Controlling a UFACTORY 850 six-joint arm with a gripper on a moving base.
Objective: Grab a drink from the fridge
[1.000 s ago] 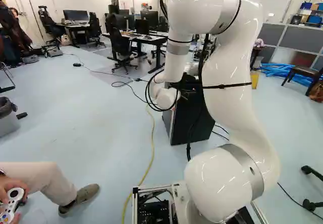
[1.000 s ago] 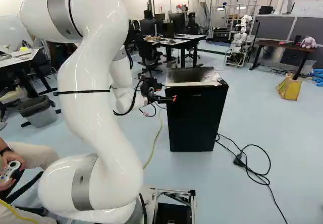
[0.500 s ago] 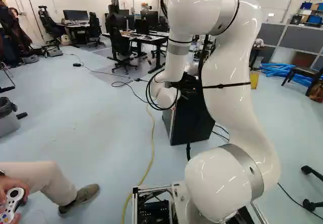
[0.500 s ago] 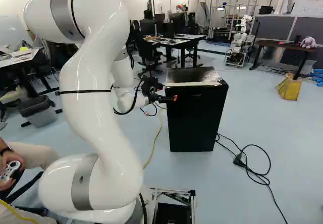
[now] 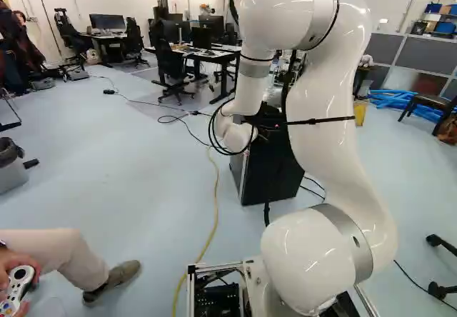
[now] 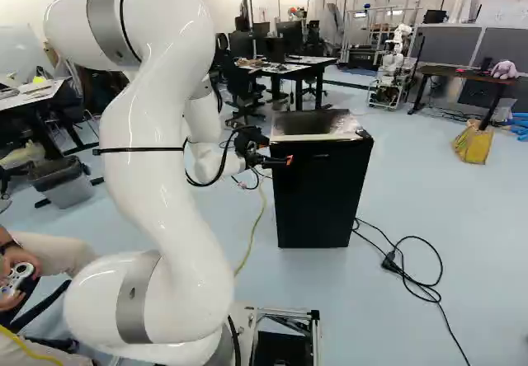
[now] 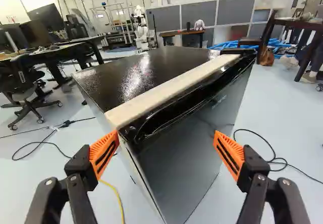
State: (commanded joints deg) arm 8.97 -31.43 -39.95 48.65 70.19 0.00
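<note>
Arm (image 6: 157,152) has shifted slightly against its lowest joint (image 5: 307,260): the high bend sits a little lower in the left base view and a little further right in the right base view, and the gripper (image 6: 289,161) has edged slightly right with it. The fridge (image 6: 322,193) has stayed where it was, and so has the base. In the wrist view the gripper (image 7: 166,133) has its two fingers wide apart, orange pads (image 7: 105,153) facing each other. Ahead of them stands the fridge, one top front corner close to one fingertip; whether they touch is hard to judge from here. A pale strip (image 7: 171,90) runs along the front edge of its dark top. The fridge looks closed, so its inside is hidden and I cannot tell where a drink is. A grey bin (image 6: 66,191) with a black liner stands at the left of the right base view, its contents unclear. A black cable (image 6: 422,290) curls on the floor beside the fridge.
</note>
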